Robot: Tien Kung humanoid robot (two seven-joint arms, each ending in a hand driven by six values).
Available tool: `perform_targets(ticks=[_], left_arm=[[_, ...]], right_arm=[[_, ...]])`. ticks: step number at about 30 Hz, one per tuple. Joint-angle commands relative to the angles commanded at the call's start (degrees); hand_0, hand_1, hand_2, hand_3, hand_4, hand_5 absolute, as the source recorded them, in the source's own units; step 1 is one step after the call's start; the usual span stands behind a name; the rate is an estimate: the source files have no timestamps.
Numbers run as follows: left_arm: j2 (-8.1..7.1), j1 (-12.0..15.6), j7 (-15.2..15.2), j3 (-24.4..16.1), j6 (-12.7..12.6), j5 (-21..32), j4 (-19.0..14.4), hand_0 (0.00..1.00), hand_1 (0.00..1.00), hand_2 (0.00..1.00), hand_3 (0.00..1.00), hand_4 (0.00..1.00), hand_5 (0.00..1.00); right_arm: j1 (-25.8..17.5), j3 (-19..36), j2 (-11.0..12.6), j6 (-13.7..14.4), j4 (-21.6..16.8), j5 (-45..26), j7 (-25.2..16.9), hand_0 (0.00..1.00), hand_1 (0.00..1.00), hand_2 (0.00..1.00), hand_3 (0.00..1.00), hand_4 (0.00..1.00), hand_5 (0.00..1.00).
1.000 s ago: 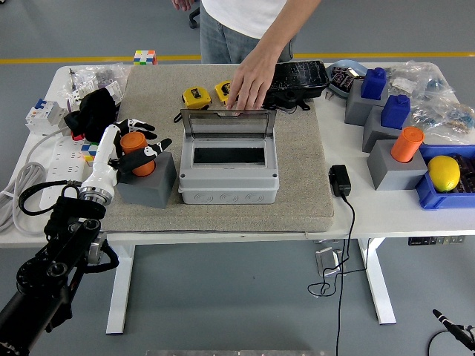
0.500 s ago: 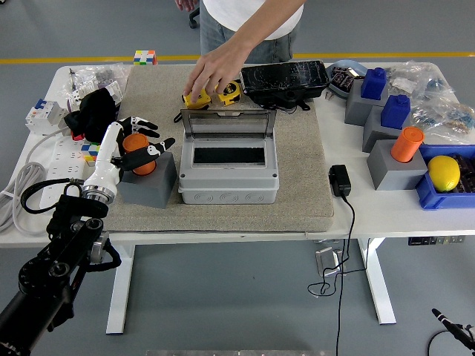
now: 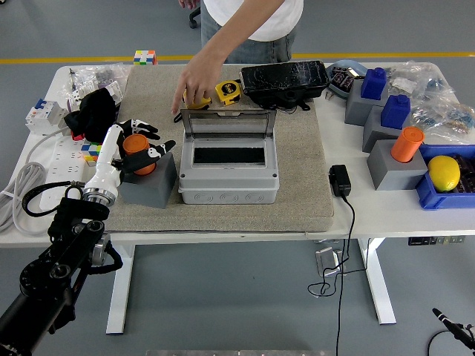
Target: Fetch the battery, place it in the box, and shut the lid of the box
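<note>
The battery [image 3: 135, 152], a smooth orange cylinder, stands upright in its matte grey block holder [image 3: 148, 182] at 9 o'clock of the box [image 3: 228, 176]. The left robot hand [image 3: 142, 147] has its black fingers open on either side of it, apparently not yet gripping, and nothing is lifted yet. The grey plastic box is empty, its clear hinged lid [image 3: 228, 123] standing open at 12 o'clock. Fetching, placing and closing all seem left to do. A person's hand [image 3: 194, 83] rests on a yellow tape measure [image 3: 197, 99] beyond the lid, on the coarse beige mat [image 3: 300, 159] covering the white bench [image 3: 386, 208].
</note>
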State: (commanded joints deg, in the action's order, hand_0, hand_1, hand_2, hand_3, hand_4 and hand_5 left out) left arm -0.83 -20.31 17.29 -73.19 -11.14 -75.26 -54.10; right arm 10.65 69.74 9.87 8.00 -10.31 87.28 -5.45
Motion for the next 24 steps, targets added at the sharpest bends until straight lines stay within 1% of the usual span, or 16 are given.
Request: perform_targets(ticks=[1, 6, 7, 18, 19, 24], left_arm=[[-0.01, 0.0, 0.0, 0.1, -0.1, 0.0, 0.0, 0.337, 0.455, 0.358, 0.354, 0.998, 0.143], [0.0, 0.1, 0.0, 0.2, -0.3, 0.1, 0.0, 0.337, 0.455, 0.358, 0.354, 0.998, 0.143], [0.0, 0.1, 0.0, 0.2, -0.3, 0.1, 0.0, 0.304, 0.403, 0.335, 0.326, 0.998, 0.15], [0.08, 0.4, 0.1, 0.5, -0.5, 0.4, 0.2, 0.293, 0.39, 0.329, 0.321, 0.998, 0.149], [0.1, 0.4, 0.1, 0.6, -0.6, 0.5, 0.2, 0.268, 0.359, 0.312, 0.303, 0.998, 0.15], [0.1, 0.3, 0.1, 0.8, -1.0, 0.5, 0.2, 0.268, 0.359, 0.312, 0.303, 0.998, 0.15]], right_arm=[[0.0, 0.1, 0.0, 0.0, 0.0, 0.1, 0.0, 0.914, 0.89, 0.829, 0.918, 0.998, 0.998], [0.0, -0.2, 0.0, 0.0, 0.0, -0.1, 0.0, 0.914, 0.89, 0.829, 0.918, 0.998, 0.998], [0.0, -0.2, 0.0, 0.0, 0.0, -0.1, 0.0, 0.914, 0.89, 0.83, 0.918, 0.998, 0.998], [-0.1, -0.7, 0.0, 0.1, 0.0, -0.4, -0.1, 0.914, 0.89, 0.829, 0.918, 0.998, 0.998], [-0.1, -0.5, 0.0, 0.1, 0.0, -0.3, 0.0, 0.914, 0.891, 0.829, 0.919, 0.998, 0.998], [-0.1, -0.3, 0.0, 0.1, 0.0, -0.1, 0.0, 0.914, 0.891, 0.829, 0.919, 0.998, 0.998]])
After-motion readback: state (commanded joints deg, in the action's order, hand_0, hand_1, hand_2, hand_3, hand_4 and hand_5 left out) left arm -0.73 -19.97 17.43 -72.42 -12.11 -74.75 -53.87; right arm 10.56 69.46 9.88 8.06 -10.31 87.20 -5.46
